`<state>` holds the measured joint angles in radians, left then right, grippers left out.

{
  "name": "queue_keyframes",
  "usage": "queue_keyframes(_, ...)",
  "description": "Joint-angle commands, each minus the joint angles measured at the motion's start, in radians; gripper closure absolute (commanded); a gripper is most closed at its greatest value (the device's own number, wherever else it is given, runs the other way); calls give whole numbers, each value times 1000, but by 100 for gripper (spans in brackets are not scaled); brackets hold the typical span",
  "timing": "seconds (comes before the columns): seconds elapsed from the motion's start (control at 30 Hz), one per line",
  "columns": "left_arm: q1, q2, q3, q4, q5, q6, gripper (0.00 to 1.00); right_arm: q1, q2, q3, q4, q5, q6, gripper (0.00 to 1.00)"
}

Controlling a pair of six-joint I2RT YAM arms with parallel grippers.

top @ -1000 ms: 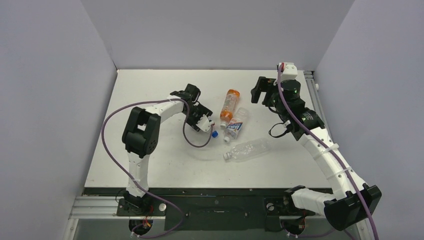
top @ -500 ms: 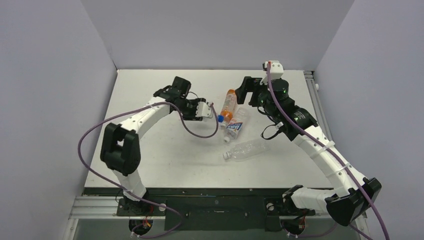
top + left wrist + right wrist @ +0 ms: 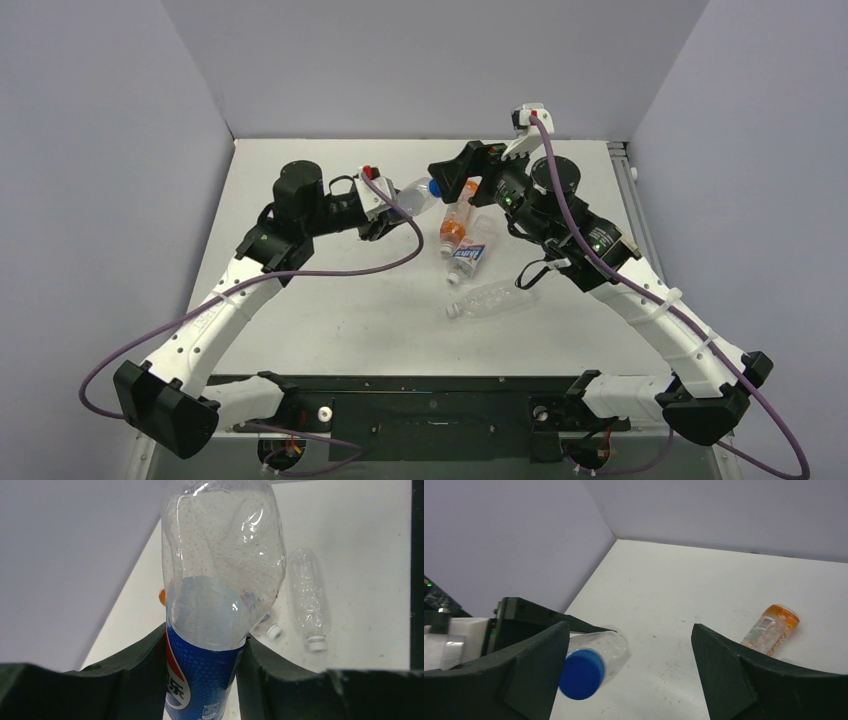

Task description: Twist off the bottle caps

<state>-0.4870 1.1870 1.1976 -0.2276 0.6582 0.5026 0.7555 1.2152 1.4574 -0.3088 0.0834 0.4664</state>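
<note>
Left gripper [image 3: 205,645] tight on Pepsi bottle [image 3: 220,555]

White arms [image 3: 215,315] — black joints [image 3: 298,190], purple cables [image 3: 330,270]

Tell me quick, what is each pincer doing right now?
Left pincer: closed on the Pepsi bottle.
Right pincer: open, holding nothing, facing the blue cap.

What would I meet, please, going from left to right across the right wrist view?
Left gripper, shut on the Pepsi bottle → blue cap → orange bottle, lying on the table.
</note>
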Motion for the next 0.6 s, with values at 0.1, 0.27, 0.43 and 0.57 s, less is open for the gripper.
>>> queue_keyframes(0.1,-7,12,-20,147,-8,-274,73,55,-1,23,103,-42,51,15)
queue_keyframes(0.27,-7,4,-30,166,-15,-330,74,68,3,4,127,-47,60,19)
queue_keyframes(0.43,-7,-11,-44,207,-8,-379,74,70,28,7,123,-38,66,25)
queue_keyframes(0.57,-7,-25,-57,212,-9,-400,74,77,53,39,114,-31,61,35)
